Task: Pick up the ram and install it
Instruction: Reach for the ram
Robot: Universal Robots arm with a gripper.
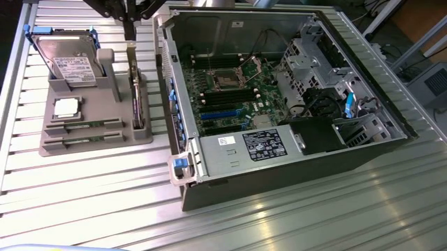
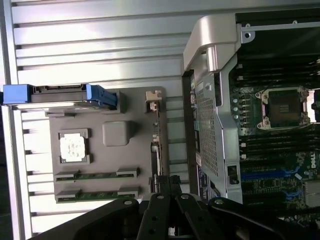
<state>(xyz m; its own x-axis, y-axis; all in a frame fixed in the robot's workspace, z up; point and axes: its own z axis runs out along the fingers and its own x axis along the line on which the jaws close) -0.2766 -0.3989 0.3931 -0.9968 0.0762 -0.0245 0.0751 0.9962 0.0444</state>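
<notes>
Two green ram sticks lie flat in slots at the near end of the grey holder, one just behind the other. The wrist view shows the same two ram sticks beside each other. My gripper hangs above the holder's far end, over the upright dark expansion card, well away from the ram. Its fingers are shut together with nothing between them. In the wrist view the gripper sits over the end of the card's thin edge.
The holder also carries a hard drive in a blue frame and a square silver processor. On the exterior view's right stands the open computer case, with the motherboard, its black memory slots and the processor socket. Ribbed metal table all around.
</notes>
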